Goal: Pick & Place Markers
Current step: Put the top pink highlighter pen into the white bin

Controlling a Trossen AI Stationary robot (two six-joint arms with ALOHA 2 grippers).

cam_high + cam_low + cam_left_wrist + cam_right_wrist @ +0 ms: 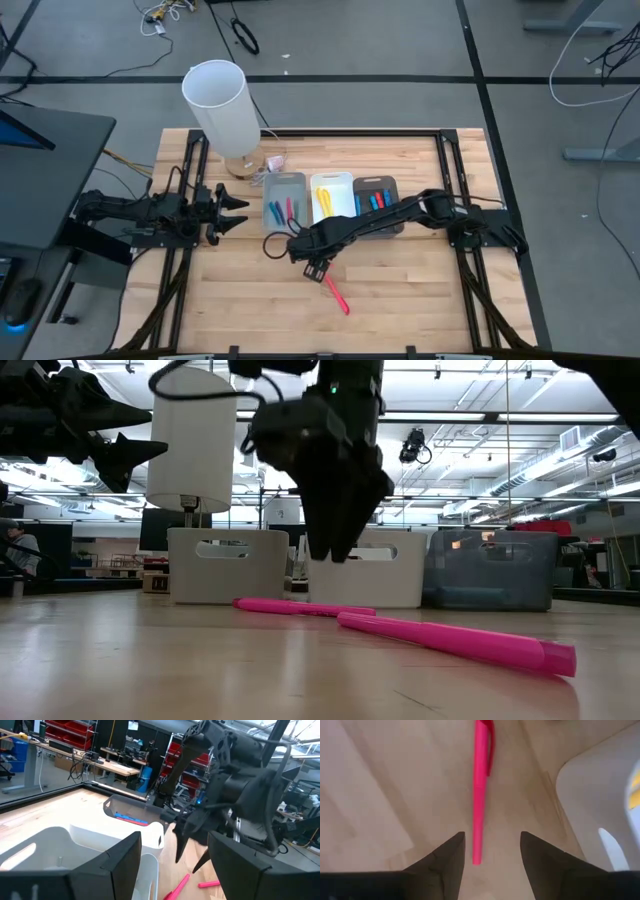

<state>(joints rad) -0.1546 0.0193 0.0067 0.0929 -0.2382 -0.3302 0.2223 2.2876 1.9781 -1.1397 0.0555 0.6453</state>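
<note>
Two pink markers (455,642) (300,607) lie flat on the wooden table in front of the bins, seen as a pink streak (337,293) from above. My right gripper (315,265) hovers open just over them, pointing down. In the right wrist view, the end of one pink marker (479,795) lies between the two fingers, apart from both. More markers lie in three bins: blue and pink in the light grey bin (285,182), yellow in the white bin (333,178), blue and red in the dark bin (378,182). My left gripper (235,210) waits open at the table's left.
A tall white lamp shade (225,105) on a wooden base stands behind the bins at the far left. A dark cable loop (272,245) lies left of my right gripper. Bare wood (400,300) stretches toward the near edge. Black rails run along both sides.
</note>
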